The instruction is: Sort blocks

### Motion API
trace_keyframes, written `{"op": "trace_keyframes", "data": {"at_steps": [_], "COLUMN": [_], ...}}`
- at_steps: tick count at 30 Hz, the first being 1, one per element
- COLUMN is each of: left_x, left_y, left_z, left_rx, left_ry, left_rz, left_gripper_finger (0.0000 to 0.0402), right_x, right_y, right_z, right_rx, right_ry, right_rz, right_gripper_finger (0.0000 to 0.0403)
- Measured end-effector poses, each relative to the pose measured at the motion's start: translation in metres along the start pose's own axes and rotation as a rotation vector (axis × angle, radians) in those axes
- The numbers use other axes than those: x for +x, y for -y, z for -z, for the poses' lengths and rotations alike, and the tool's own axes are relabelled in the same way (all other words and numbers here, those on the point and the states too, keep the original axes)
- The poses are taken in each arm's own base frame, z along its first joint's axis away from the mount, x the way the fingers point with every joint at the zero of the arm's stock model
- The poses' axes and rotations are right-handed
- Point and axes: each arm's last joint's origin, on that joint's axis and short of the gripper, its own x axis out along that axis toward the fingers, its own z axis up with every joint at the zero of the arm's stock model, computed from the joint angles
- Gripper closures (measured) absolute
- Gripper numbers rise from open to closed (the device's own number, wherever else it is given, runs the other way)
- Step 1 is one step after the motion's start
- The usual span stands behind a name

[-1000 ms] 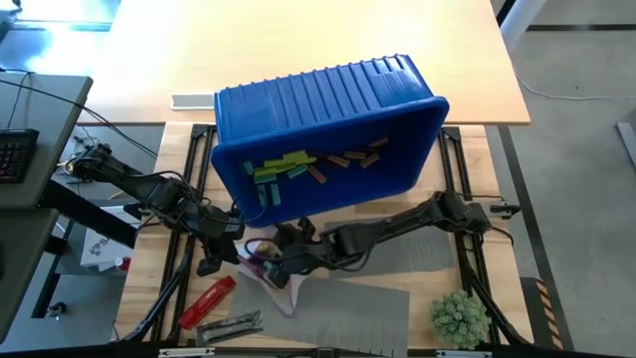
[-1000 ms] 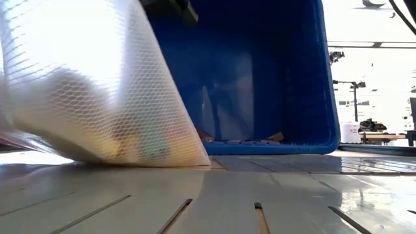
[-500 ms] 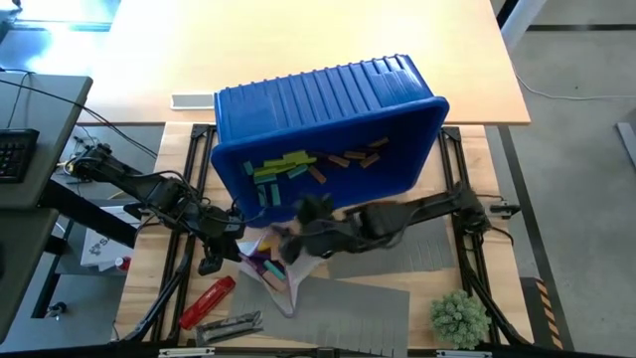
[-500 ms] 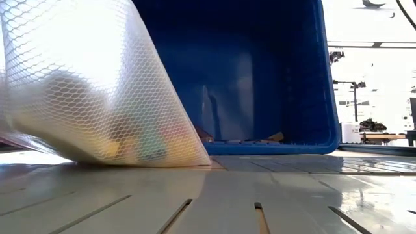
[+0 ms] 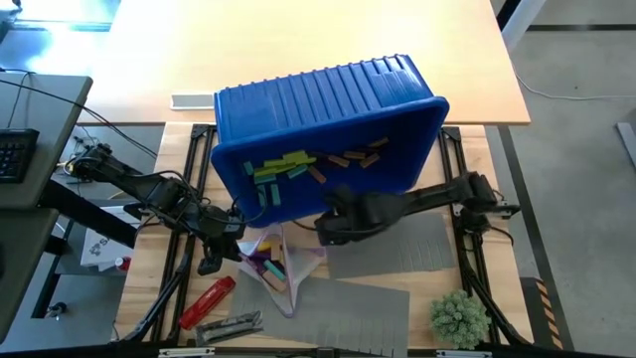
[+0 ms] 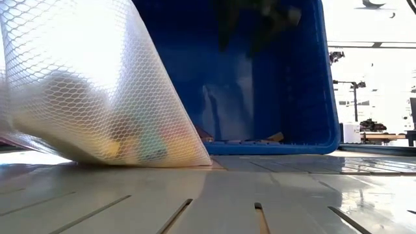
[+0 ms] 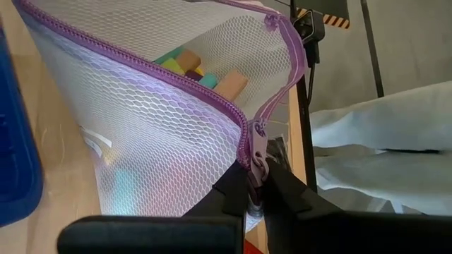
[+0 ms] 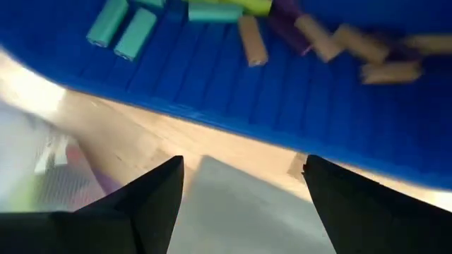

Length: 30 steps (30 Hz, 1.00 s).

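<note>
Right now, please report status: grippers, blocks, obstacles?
Left gripper shut on mesh bag zipper. Right gripper open, empty, near blue bin. Blocks in bin, some in bag.

one blue bin (image 5: pixel 328 109), one mesh bag (image 5: pixel 276 261), two grey mats (image 5: pixel 348 308)

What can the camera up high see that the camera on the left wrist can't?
Only the high view shows the right gripper, open beside the blue bin, the blocks lying in that bin, and the red tool. The left wrist view shows the left gripper shut on the purple zipper. Both show the mesh bag with blocks inside.
</note>
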Motion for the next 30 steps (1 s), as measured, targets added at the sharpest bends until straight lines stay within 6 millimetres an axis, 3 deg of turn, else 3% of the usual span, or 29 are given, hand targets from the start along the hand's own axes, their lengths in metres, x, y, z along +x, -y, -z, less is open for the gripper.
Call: {"op": "trace_keyframes", "data": {"at_steps": [5,12,20,25,30], "left_x": [0.0,0.0,0.002,0.004,0.006], "left_y": [0.0,0.0,-0.001,-0.003,-0.004], "left_z": [0.0,0.0,-0.001,-0.002,-0.003], "left_rx": [-0.011,-0.016,-0.022,-0.108,-0.178], "left_ry": [0.001,0.0,0.026,0.024,0.039], "left_rz": [-0.002,-0.002,-0.054,-0.078,-0.101], "left_gripper_finger": [0.0401,0.0401,0.0401,0.0401,0.0401], "right_x": [0.07,0.147,0.198,0.226,0.25], "right_y": [0.0,0.031,0.059,0.065,0.06], "right_z": [0.0,-0.028,-0.067,-0.068,-0.053], "right_rx": [0.077,0.125,-0.029,-0.108,-0.168], "right_ry": [-0.027,0.001,0.165,0.134,0.093], "right_rz": [-0.054,-0.112,-0.245,-0.303,-0.283], "right_gripper_finger": [0.0124,0.0124,0.0124,0.0124,0.0124]}}
